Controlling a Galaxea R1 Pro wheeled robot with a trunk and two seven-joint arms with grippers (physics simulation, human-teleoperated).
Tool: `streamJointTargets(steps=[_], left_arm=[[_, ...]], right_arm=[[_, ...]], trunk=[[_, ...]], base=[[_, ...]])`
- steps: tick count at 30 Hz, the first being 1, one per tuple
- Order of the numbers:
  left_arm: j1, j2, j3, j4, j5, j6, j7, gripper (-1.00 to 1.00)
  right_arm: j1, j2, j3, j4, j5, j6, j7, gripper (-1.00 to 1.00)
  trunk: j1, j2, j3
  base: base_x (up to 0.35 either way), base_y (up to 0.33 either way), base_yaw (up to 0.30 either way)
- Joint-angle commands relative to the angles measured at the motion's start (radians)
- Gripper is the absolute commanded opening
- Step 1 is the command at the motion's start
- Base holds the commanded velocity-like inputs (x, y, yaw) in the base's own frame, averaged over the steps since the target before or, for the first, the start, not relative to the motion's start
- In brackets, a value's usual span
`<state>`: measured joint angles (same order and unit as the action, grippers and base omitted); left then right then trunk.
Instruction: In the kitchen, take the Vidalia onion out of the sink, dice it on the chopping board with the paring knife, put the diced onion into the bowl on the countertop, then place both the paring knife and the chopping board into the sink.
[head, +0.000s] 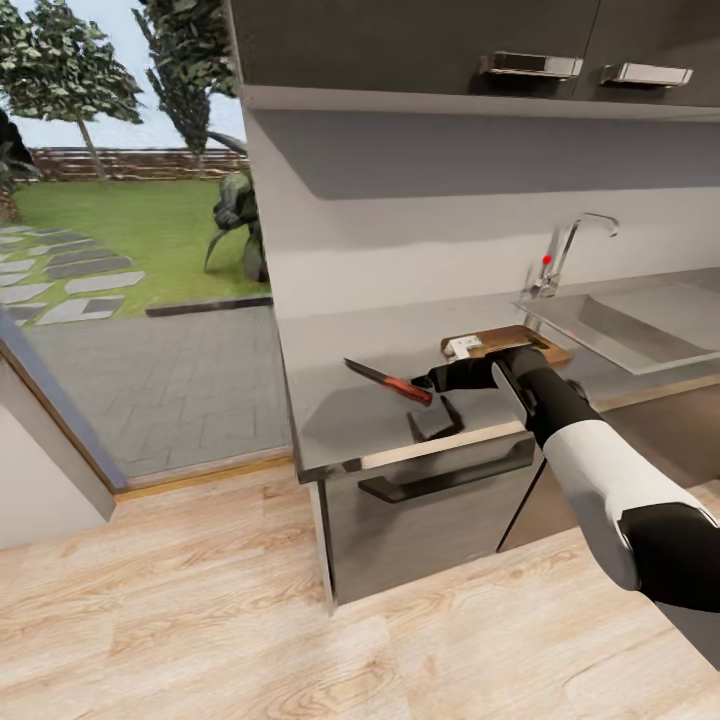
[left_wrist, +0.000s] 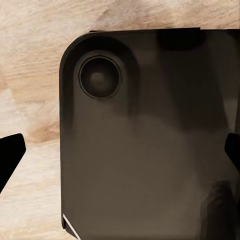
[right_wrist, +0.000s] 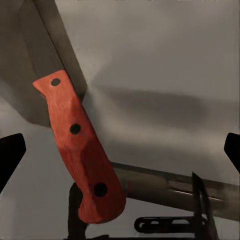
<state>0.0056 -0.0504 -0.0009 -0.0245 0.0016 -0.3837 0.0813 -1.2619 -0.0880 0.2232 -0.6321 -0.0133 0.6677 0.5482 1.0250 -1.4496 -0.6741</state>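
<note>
The paring knife (head: 388, 381) has a red handle (right_wrist: 80, 150) and a dark blade, and it rests on the grey countertop (head: 340, 420), blade pointing away from the sink. My right gripper (head: 432, 384) (right_wrist: 120, 155) is at the handle's end, open, its fingertips (right_wrist: 10, 157) wide apart on either side of the handle. Behind it lies the brown chopping board (head: 520, 340) with small pale onion pieces (head: 463, 347) on its near end. The steel sink (head: 640, 325) is further right. My left gripper (left_wrist: 120, 155) is open and holds nothing.
A chrome faucet (head: 565, 250) with a red dot stands behind the sink. Upper cabinets (head: 450, 40) hang above the countertop. Below it is a dark cabinet with a black handle (head: 445, 478). A doorway to the garden (head: 130, 250) opens at the left. My dark base (left_wrist: 150, 150) sits over the wood floor.
</note>
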Motion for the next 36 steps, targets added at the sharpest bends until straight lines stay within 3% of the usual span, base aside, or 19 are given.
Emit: streamJointTargets(steps=[1, 10, 36], left_arm=[[0.001, 0.000, -0.001, -0.002, 0.000, -0.001, 0.003, 1.00], [0.001, 0.000, -0.001, -0.002, 0.000, -0.001, 0.003, 1.00], [0.001, 0.000, -0.001, 0.000, 0.000, -0.001, 0.003, 1.00]], right_arm=[[-0.001, -0.001, 0.004, -0.001, -0.001, 0.004, 0.001, 1.00], [-0.001, 0.000, 0.004, -0.001, 0.000, 0.004, 0.001, 1.00], [-0.001, 0.000, 0.002, 0.006, 0.040, 0.004, 0.000, 1.00]], trunk=[[0.000, 0.000, -0.001], [0.000, 0.000, -0.001], [0.000, 0.000, -0.001]], base=[[0.000, 0.194, 0.000], [0.000, 0.218, 0.000], [0.000, 0.006, 0.000]])
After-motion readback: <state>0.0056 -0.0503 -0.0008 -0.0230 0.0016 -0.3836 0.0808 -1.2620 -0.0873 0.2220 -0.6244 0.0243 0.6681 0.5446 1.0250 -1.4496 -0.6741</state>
